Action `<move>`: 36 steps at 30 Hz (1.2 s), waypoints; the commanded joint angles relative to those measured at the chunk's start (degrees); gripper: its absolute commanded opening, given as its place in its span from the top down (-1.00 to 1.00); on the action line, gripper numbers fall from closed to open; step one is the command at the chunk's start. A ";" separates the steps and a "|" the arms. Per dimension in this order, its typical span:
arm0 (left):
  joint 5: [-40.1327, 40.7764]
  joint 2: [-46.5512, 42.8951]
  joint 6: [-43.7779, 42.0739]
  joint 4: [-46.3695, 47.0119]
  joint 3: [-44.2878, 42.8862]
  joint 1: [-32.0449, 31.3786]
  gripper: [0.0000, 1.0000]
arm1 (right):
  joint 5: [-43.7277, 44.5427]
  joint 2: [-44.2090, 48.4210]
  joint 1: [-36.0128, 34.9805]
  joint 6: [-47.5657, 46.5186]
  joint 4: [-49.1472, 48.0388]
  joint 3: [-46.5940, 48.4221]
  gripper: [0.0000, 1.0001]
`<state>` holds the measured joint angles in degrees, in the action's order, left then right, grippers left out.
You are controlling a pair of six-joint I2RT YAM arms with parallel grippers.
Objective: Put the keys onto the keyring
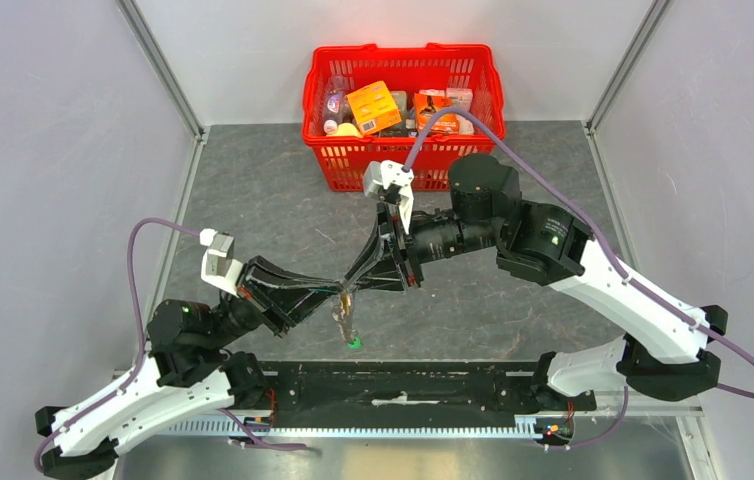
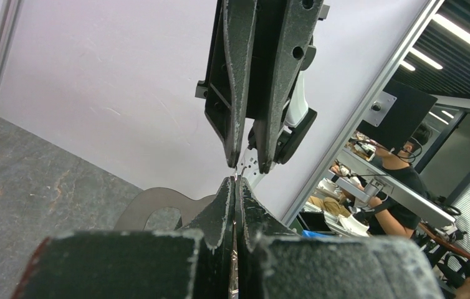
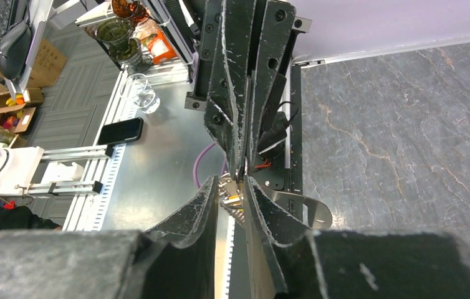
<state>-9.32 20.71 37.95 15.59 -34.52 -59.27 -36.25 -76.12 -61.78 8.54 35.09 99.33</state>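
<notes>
My two grippers meet tip to tip above the near middle of the table. The left gripper (image 1: 335, 291) (image 2: 236, 182) is shut on the thin metal keyring (image 2: 240, 169), and a sliver of metal shows between its pressed jaws. The right gripper (image 1: 352, 283) (image 3: 231, 184) has its jaws a narrow gap apart, and the yellow-orange key (image 3: 233, 199) sits between its tips with metal bits of the ring. The green key (image 1: 354, 343) dangles on a short chain below both grippers. A flat grey metal key shows beside the fingers.
A red basket (image 1: 403, 160) full of packaged goods stands at the back of the dark stone-patterned table (image 1: 253, 190). The black base rail (image 1: 403, 385) of the arms runs along the near edge. Grey walls close in left and right.
</notes>
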 commanded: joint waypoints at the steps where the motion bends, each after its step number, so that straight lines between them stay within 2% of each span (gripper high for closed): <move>1: 1.06 -1.04 1.56 4.14 -0.26 -0.01 0.96 | 0.73 1.25 -0.44 0.37 -2.57 -1.04 0.45; 19: 1.48 -0.58 1.60 4.87 0.04 -0.06 0.96 | 0.96 2.14 -1.24 1.62 -6.79 -4.22 0.51; 23: 1.42 -0.51 1.77 4.94 0.10 -0.01 0.95 | 0.97 2.11 -1.24 1.69 -6.88 -4.19 0.65; 27: 1.41 -0.66 1.82 5.14 0.15 -0.05 0.96 | 0.74 1.89 -1.49 1.47 -6.75 -4.25 0.98; 36: 0.73 -0.15 2.33 2.71 -1.06 -0.06 0.96 | 1.22 1.49 -2.03 -0.53 -1.60 -1.92 1.00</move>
<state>-9.23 20.14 38.09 16.91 -34.30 -59.27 -35.22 -75.68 -63.07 9.96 30.92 95.26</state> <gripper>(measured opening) 0.029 0.010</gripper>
